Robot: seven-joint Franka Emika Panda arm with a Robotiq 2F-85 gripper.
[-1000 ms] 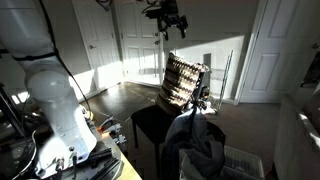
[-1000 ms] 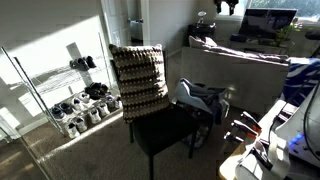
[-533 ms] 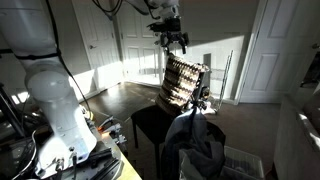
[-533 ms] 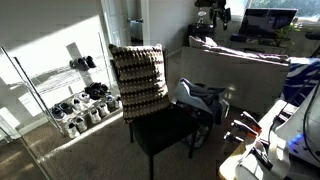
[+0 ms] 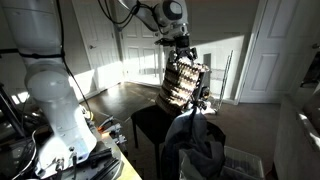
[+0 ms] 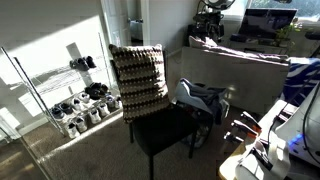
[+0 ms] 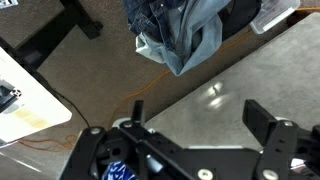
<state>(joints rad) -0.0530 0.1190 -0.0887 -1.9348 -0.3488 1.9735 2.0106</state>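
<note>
My gripper [image 5: 185, 50] hangs in the air, open and empty, by the grey sofa, away from a brown-and-white patterned pillow [image 5: 185, 82]. The pillow leans upright against the back of a black chair [image 5: 150, 125]. In both exterior views a heap of blue denim clothing [image 5: 195, 140] lies beside the chair; it also shows in an exterior view [image 6: 200, 100]. The gripper [image 6: 210, 12] is near the top edge there. In the wrist view the open jaws [image 7: 200, 120] frame the grey sofa, with the denim clothing [image 7: 185, 30] at the top.
A white robot base [image 5: 55, 110] stands on a table at the left. White doors [image 5: 265, 50] line the back wall. A wire shoe rack [image 6: 80, 100] stands by the sunlit wall. A grey sofa [image 6: 240, 70] is behind the chair [image 6: 165, 130].
The gripper has come down toward the grey sofa. Pillow, chair and clothing have not moved.
</note>
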